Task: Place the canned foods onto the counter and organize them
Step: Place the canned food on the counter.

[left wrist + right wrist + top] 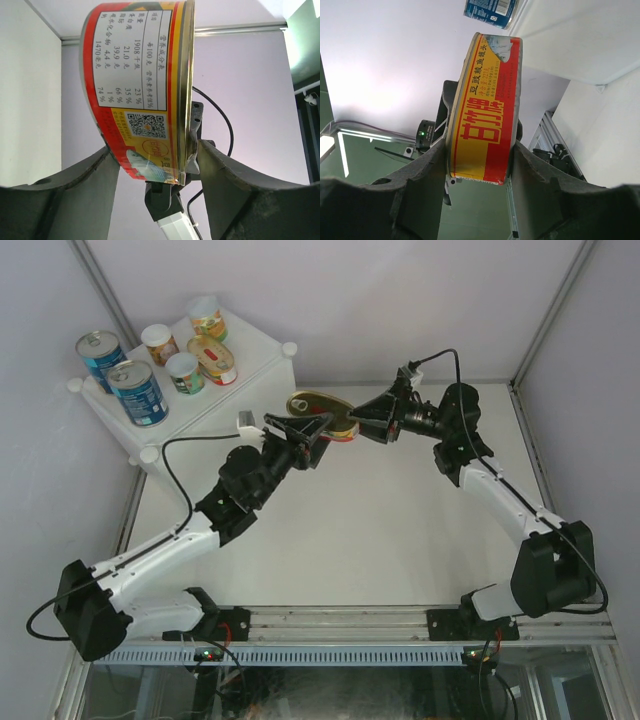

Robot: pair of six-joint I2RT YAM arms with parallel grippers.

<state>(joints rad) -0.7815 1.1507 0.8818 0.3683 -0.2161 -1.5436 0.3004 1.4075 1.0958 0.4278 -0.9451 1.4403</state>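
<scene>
**Two hands, one tin**

My right hand (352, 426) is clenched on the oval red-and-yellow tin (318, 404). Its fingers (420, 170) press against the tin's two flat faces and hold it level in the air, above the worktop (350, 530) and near the box (255, 352).

My left hand (308, 432) meets the tin from the other side. Its fingers (75, 190) stand spread, with one end of the tin between them. One finger looks to touch the label face and the other sits just beside the rim, so this hand is released, not gripping.

Six cans (138, 390) stand on the box, apart from the tin: two blue, three small, and another oval one.
</scene>
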